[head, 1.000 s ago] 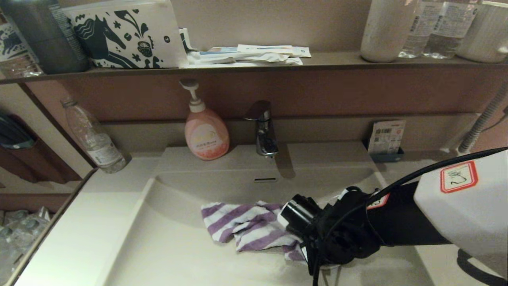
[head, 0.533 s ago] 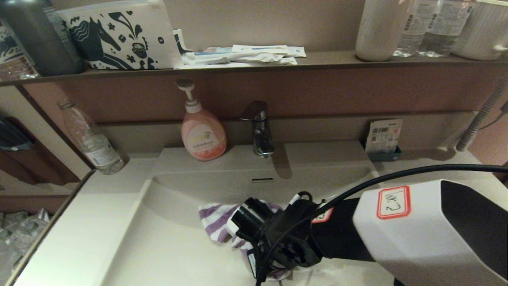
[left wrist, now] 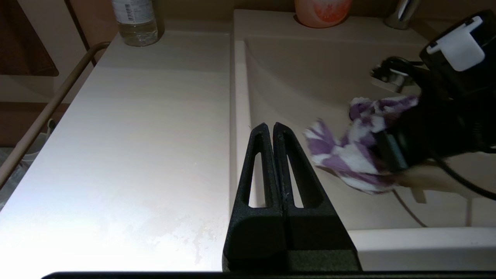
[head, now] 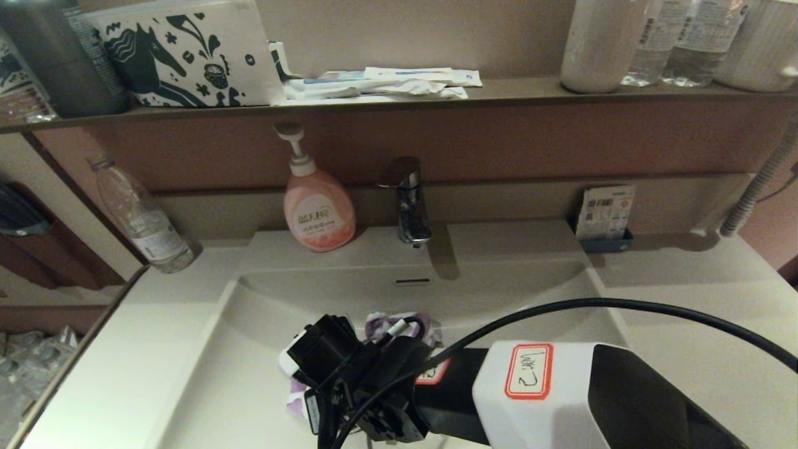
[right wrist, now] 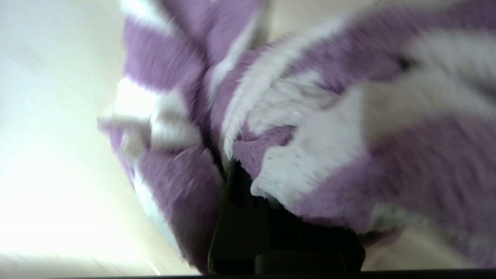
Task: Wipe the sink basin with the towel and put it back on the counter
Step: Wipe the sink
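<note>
The purple and white striped towel is bunched up in my right gripper, which is shut on it with its fingers buried in the folds. In the head view my right wrist covers most of the towel, low over the middle-left of the cream sink basin. From the left wrist view the towel trails off the black right wrist just above the basin floor. My left gripper is shut and empty, held still over the left counter beside the basin's left rim. The drain plug is hidden.
A pink soap pump bottle and chrome faucet stand behind the basin. A clear water bottle sits at the counter's back left, a card holder at back right. The brown shelf carries a pouch, paper packets and bottles.
My right arm has swept leftward across the basin, dragging the towel from the middle to the middle-left. The towel has gone from spread out to bunched under the wrist.
</note>
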### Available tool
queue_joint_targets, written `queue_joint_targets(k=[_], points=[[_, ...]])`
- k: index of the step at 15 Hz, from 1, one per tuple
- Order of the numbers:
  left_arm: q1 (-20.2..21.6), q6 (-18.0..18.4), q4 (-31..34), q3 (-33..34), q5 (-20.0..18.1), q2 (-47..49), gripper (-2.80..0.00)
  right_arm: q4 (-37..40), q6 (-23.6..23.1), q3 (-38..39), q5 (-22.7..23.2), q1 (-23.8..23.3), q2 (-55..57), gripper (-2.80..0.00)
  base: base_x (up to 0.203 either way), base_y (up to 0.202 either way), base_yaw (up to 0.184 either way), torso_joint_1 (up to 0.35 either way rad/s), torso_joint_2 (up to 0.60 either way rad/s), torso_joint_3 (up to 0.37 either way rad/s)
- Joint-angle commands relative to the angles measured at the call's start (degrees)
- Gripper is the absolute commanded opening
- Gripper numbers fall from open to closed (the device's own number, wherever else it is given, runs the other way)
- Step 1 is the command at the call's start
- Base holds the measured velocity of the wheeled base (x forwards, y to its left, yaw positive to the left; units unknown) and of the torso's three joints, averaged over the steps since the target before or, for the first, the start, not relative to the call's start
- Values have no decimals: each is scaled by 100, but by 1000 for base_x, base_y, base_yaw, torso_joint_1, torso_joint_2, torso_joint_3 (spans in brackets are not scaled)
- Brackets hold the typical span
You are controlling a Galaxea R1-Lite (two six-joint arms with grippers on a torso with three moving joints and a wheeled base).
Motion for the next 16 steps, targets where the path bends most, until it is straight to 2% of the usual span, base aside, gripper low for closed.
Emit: queue_joint_targets(k=[1,5,8,12,16], points=[[2,-3,-3,0,-1,1,-280,-457,19,-75,-18,13,284,-280,0,0,0,0,0,0],[2,-3,-3,0,-1,1,-280,-1358,-139,-70,-101,-109,407,-280,0,0,0,0,0,0],[2,-3,-3,0,-1,1,-280,-1357,-203,-48,-494,-446,363,-280,0,0,0,0,0,0],[2,-3,-3,0,-1,1,-280,-1355,-233,264,-757,-863,49,-280,0,0,0,0,0,0],[2,-3,-3,0,-1,1,-280,-1370,-256,1096,-1090,-1070,-426,-280,0,0,0,0,0,0]])
